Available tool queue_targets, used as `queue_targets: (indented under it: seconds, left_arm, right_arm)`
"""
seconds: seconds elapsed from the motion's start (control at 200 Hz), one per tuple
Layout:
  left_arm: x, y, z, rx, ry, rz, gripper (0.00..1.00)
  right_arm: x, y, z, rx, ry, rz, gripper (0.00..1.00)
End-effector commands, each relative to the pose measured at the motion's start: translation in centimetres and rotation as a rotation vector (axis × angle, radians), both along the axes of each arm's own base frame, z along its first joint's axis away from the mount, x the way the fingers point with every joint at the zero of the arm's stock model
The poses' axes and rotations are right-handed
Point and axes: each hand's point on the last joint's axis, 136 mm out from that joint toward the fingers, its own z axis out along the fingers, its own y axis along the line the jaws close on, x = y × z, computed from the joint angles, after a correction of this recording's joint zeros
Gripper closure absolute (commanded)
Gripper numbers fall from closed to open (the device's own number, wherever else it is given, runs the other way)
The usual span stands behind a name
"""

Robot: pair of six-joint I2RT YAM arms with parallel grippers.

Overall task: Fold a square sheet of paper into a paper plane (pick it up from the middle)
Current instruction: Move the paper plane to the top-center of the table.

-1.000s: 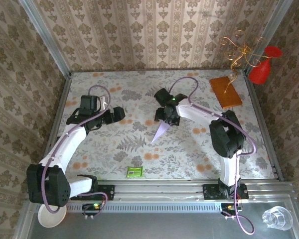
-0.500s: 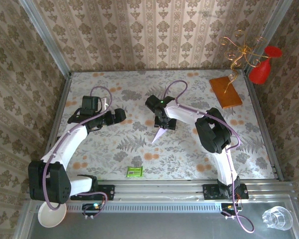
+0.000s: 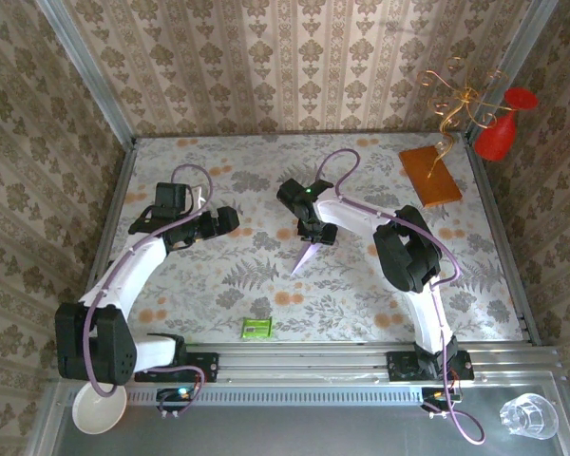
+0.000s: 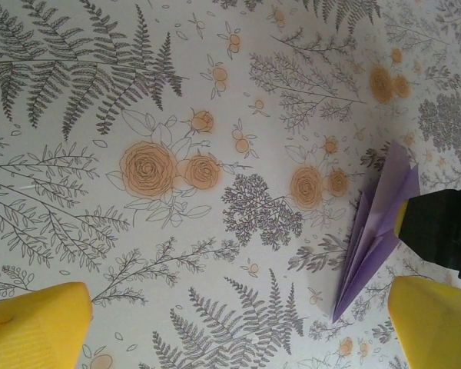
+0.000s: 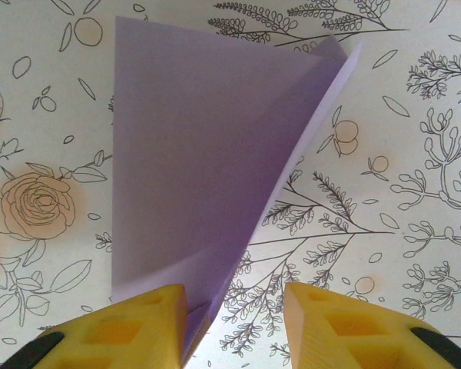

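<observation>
Tablecloth (image 3: 218, 275) of ferns and roses beneath paper plane (image 3: 304, 255); damask-papered walls (image 3: 294, 57)

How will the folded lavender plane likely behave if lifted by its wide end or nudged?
The paper plane looks thin and light, so a nudge would probably slide it over the flat table. Its lengthwise creases likely keep it fairly stiff when lifted. The layers fanning apart at the wide end suggest a hard pinch could crush it.
</observation>
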Motion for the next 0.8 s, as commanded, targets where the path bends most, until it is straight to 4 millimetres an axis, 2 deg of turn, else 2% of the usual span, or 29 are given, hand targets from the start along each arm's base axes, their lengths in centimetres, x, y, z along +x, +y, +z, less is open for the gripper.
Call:
queue_targets:
  seconds: [0.0, 0.175, 0.43, 0.625, 0.795]
  left_arm:
    - [0.0, -0.1, 0.0, -0.011, 0.001, -0.013, 0.0]
    - [0.0, 0.0, -0.1, -0.011, 0.004, -0.009, 0.0]
    - [0.1, -0.1, 0.1, -0.03, 0.008, -0.011, 0.0]
    - [0.2, -0.2, 0.1, -0.067, 0.024, 0.002, 0.0]
    - [0.5, -0.9, 0.4, -0.175, 0.043, 0.014, 0.0]
  right_arm:
    - [-0.5, -0.2, -1.3, -0.017, 0.026, -0.033, 0.61]
    - [-0.6, -0.3, -2.0, 0.003, 0.039, -0.058, 0.65]
    - [-0.4, -0.7, -1.5, -0.006, 0.017, -0.069, 0.83]
    - [0.6, -1.0, 1.1, -0.003, -0.067, -0.021, 0.97]
    - [1.7, 1.0, 3.9, 0.132, -0.154, 0.081, 1.0]
